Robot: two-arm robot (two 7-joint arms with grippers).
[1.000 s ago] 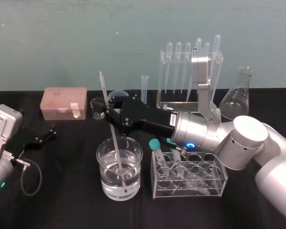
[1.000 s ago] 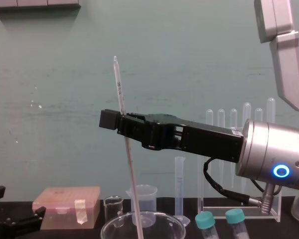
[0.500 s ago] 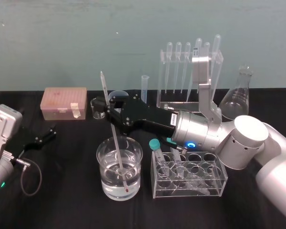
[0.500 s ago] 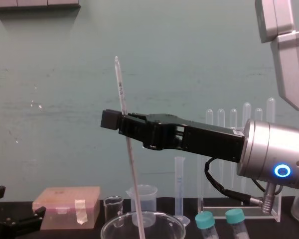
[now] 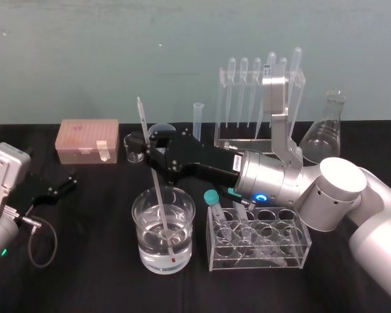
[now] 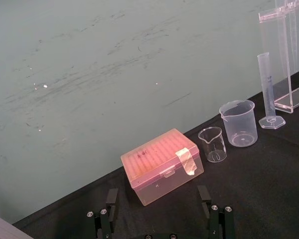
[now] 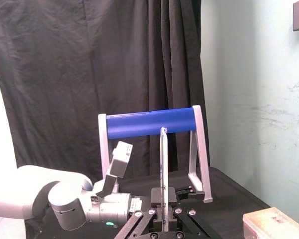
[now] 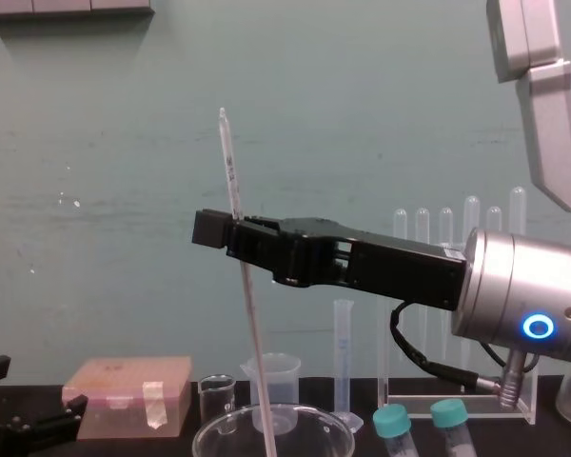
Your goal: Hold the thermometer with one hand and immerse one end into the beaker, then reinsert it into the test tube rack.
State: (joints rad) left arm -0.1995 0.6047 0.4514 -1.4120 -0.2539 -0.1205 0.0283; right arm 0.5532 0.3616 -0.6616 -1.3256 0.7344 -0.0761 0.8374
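Two black fingers of the right gripper (image 5: 147,144) are closed on the long, thin, pinkish-white glass thermometer (image 5: 160,199) in its upper third. The rod is held tilted, its red-tipped lower end sunk in the clear liquid of the wide, round glass beaker (image 5: 138,225). The tall clear acrylic test tube rack (image 5: 234,141), hung with bulb-topped plastic pipettes (image 5: 244,91), stands well behind to the right and is partly covered by the right arm's silver link. Between the two a slim plastic graduated cylinder (image 5: 197,120) is stood; just beside the beaker a low clear tube holder (image 5: 260,257) with teal-capped tubes is set. A translucent spouted plastic beaker (image 6: 237,123) and a tiny glass beaker (image 6: 213,144), partly hidden by the gripper from the head, are seen whole from the left wrist, next to a pink lidded tip box (image 6: 162,164). The left gripper (image 5: 60,185) is parked low at the left, fingers wide apart and empty. From the chest, the thermometer's top is seen above the gripper and the beaker's rim at the lower edge. From the right wrist, the rod is seen clamped upright between the fingers.
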